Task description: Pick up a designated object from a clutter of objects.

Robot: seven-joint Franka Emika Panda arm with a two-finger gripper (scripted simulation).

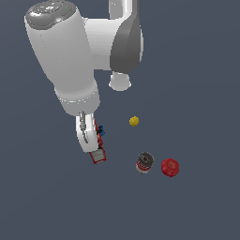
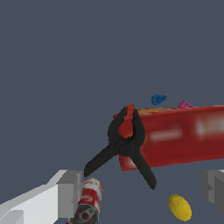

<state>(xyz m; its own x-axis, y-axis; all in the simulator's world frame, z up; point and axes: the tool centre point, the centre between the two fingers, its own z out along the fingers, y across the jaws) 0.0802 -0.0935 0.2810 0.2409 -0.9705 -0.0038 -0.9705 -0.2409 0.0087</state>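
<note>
In the wrist view the fingers point(image 2: 70, 194) stand wide apart with nothing between them: one grey pad low at one edge of the frame, the other at the opposite edge, and bare table point(image 2: 87, 65) in the gap. The gripper point(image 2: 142, 192) is thus empty.

Close by the pads lie the red-and-white can point(image 2: 89, 199), right against one finger in this picture, and the small yellow ball point(image 2: 180, 207) nearer the other.

Beyond them, and roughly central between the pads, sits the black spring clamp point(image 2: 127, 146). Its two long handles splay toward the camera in an inverted V, and its red-tipped jaws point away, meeting at the near face of the long red box point(image 2: 183, 135). Whether the clamp touches the box or merely overlaps it in this view I cannot tell. The clamp's long axis runs roughly away from the camera, across the line joining the pads, so I judge that closing on the narrow pivot region would suit; the box just behind leaves little room.

Farthest are a blue bit point(image 2: 158, 99) and a pink bit point(image 2: 184, 105) past the box.

The exterior view hides most of the clamp behind the hand, showing only its handle tips and part of the box, but it shows the red apple-like ball point(image 1: 169, 167) beside the can, absent from the wrist view.
</note>
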